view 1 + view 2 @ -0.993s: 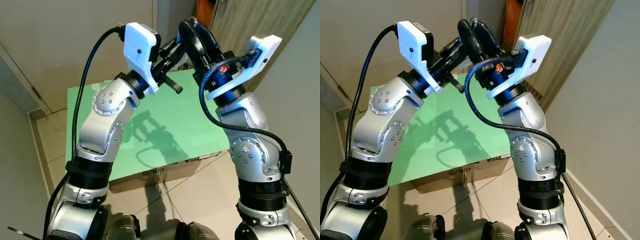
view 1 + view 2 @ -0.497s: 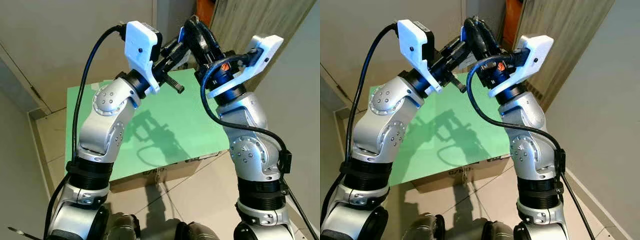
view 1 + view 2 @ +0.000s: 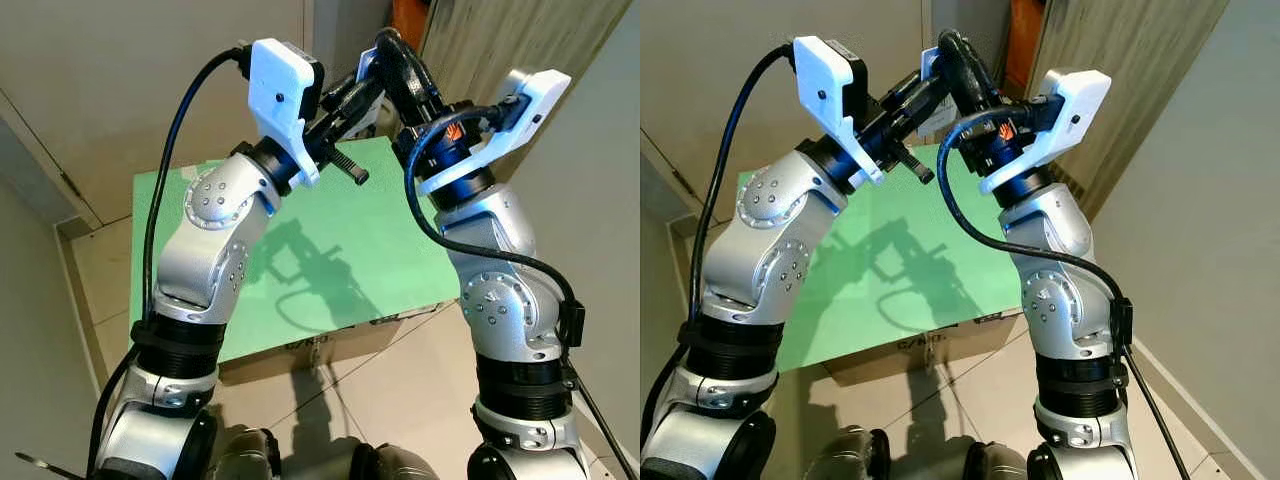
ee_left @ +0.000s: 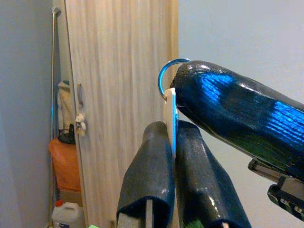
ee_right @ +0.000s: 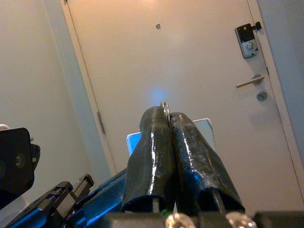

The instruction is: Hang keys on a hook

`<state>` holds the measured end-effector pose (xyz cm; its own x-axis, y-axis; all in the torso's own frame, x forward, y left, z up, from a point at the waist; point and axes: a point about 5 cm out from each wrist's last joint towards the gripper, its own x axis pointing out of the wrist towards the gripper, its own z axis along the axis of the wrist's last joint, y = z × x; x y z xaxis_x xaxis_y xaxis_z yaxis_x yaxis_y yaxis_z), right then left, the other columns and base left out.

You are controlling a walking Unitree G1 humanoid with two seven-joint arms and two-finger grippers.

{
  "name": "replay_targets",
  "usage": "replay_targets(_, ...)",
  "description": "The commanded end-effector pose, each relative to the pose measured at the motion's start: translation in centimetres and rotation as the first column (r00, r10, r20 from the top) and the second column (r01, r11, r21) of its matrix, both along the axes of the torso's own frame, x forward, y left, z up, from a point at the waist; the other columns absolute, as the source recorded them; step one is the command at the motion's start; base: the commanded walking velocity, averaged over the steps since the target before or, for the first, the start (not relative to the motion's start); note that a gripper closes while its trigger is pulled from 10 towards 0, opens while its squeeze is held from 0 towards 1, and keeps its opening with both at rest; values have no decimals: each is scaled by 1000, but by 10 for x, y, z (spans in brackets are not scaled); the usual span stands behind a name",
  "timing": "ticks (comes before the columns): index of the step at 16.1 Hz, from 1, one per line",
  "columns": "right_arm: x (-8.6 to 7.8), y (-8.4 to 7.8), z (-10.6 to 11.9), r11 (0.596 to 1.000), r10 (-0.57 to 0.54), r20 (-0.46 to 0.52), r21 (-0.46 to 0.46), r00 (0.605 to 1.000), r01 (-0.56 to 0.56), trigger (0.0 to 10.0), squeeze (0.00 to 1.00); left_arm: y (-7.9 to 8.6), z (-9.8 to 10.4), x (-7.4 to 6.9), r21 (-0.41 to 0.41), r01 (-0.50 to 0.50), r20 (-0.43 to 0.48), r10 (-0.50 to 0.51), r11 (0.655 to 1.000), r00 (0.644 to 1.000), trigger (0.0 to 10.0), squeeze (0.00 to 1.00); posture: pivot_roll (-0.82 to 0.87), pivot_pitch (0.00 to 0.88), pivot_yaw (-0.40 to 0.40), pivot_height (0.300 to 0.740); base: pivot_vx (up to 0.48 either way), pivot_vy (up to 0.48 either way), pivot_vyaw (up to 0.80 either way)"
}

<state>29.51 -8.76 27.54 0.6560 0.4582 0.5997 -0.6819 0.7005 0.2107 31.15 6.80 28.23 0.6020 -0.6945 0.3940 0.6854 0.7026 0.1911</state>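
Both grippers meet on the keys, raised above the green board [image 3: 330, 270].

Left gripper [image 4: 173, 142] clamps the white key tag [image 4: 169, 118]; at its 12 o'clock, right gripper [image 5: 165, 116] pinches the metal key ring [image 4: 164, 76]. Beyond stands a closed door [image 5: 190, 57].

Green board [image 3: 330, 250] on cardboard box [image 3: 310, 352], wooden door [image 4: 121, 104], white jug [image 4: 66, 216]

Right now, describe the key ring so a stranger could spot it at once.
Above the green board, both arms meet near the wooden door. Between the left pincer and right pincer sits a flat white tag. The key ring is the thin metal loop atop it.
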Motion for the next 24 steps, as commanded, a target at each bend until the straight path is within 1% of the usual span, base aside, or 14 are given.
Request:
replay_targets(1,2,-3,0,1000,-14,-15,-2,1000,14,0,0,0,17,-5,-16,1,70,0,1000,998,10000,0,92,132,-11,740,0,0,0)
replay_targets(2,2,-3,0,1000,-14,-15,-2,1000,14,0,0,0,17,-5,-16,1,70,0,1000,998,10000,0,92,132,-11,740,0,0,0)
replay_targets(4,5,-6,-1,998,-26,-38,55,999,28,0,0,-2,16,-5,-19,2,71,0,1000,998,10000,0,93,131,-7,740,0,0,0)
replay_targets(7,5,-7,2,995,-16,-39,97,999,20,0,0,-6,12,-5,-51,25,39,-23,998,999,10000,0,88,128,-3,740,0,0,0)
replay_targets(8,6,-7,3,994,-14,-38,108,999,18,0,0,-8,11,-5,-78,43,19,-42,996,999,10000,1000,87,127,-3,740,0,0,0)
replay_targets(11,7,-9,3,992,-10,-39,127,999,15,0,0,-7,0,-7,-151,86,-59,-96,985,994,10000,1000,85,118,-9,740,0,0,0)
replay_targets(14,9,-12,3,991,-13,-43,135,999,18,0,0,6,-9,-6,-114,57,-87,-67,992,994,10000,1000,86,107,-10,740,0,0,0)
replay_targets(16,11,-19,1,991,-30,-40,129,999,35,0,0,28,-20,1,-89,-54,-116,43,995,992,10000,1000,83,98,-4,740,0,0,0)
replay_targets(18,12,-36,-3,990,-49,-38,130,998,54,0,0,57,-42,9,-59,-232,-168,219,971,961,10000,1000,84,96,-2,740,0,0,0)
replay_targets(19,12,-47,-10,989,-60,-46,130,997,65,0,0,72,-61,12,-28,-336,-206,323,942,924,10000,255,83,90,-1,740,0,0,0)
replay_targets(20,13,-58,-32,987,-102,-124,112,987,116,2863,0,81,-92,9,-43,-422,-308,390,906,868,10000,0,82,90,-1,740,0,0,0)
replay_targets(21,13,-60,-38,985,-121,-150,104,981,138,2863,0,82,-99,8,-45,-438,-334,399,898,854,10000,0,76,87,-2,740,0,0,0)
replay_targets(22,13,-63,-50,982,-151,-193,85,970,170,9882,0,80,-111,5,-29,-451,-359,412,892,837,10000,0,76,87,-2,740,0,0,0)
replay_targets(24,7,-62,-100,972,-219,-370,-5,903,234,10000,0,68,-147,-8,-51,-453,-485,375,890,790,10000,0,54,86,-7,740,0,0,0)
